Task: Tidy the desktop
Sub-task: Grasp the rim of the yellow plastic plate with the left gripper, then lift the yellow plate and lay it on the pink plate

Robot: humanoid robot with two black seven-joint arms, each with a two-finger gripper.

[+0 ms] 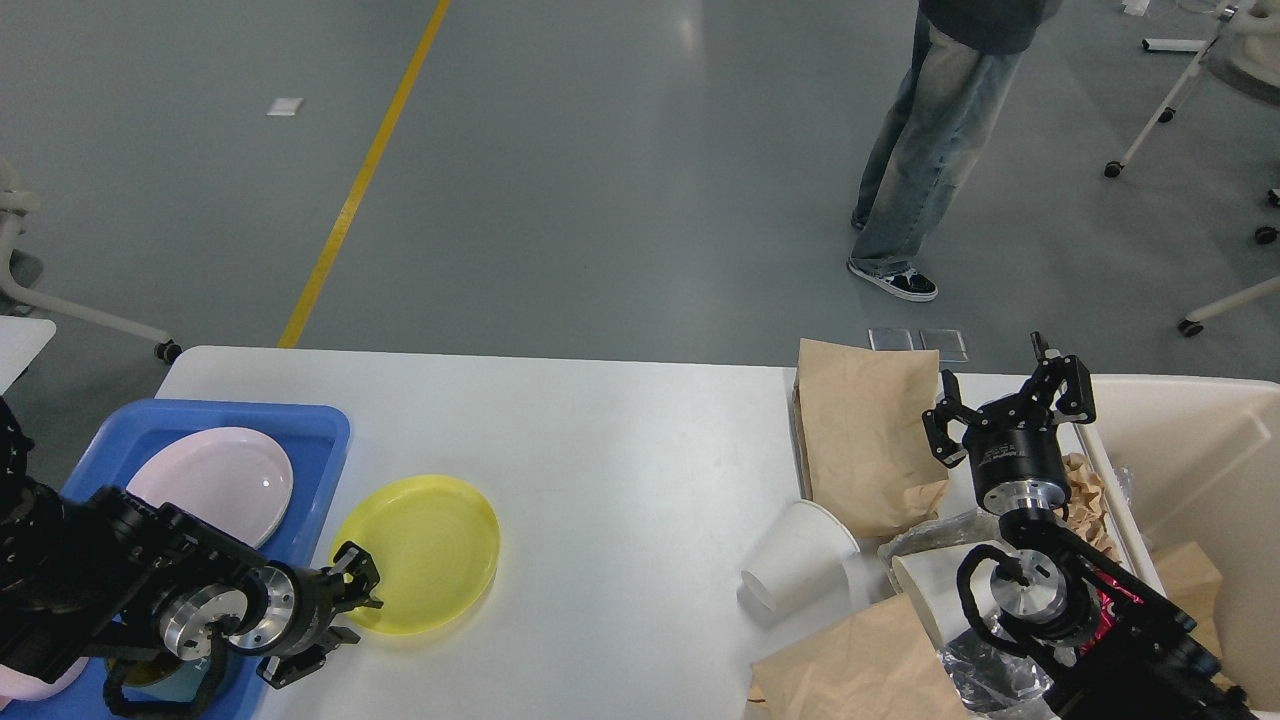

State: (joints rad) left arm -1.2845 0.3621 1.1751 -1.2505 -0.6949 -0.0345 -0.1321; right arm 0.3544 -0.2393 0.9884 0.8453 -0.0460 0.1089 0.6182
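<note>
Left end effector (352, 598) is seen at the near-left rim of the yellow plate (420, 550) — whether it is clenched cannot be told. Right end effector (1005, 405) is held released, fingers spread, beside the brown paper bag (865, 440). The white table (600, 450) is spread across the view, a blue tray (320, 440) at left.

White desktop (620, 450) is seen with yellow plate (420, 553) beside blue tray (310, 425); pink plate (215, 483) is held in tray. Left gripper (352, 598) is placed at yellow plate's near-left rim, grip unclear. Right gripper (1005, 410) is raised, fingers spread, over brown paper bag (865, 440), near tipped white cup (795, 565) and beige bin (1190, 450).
</note>
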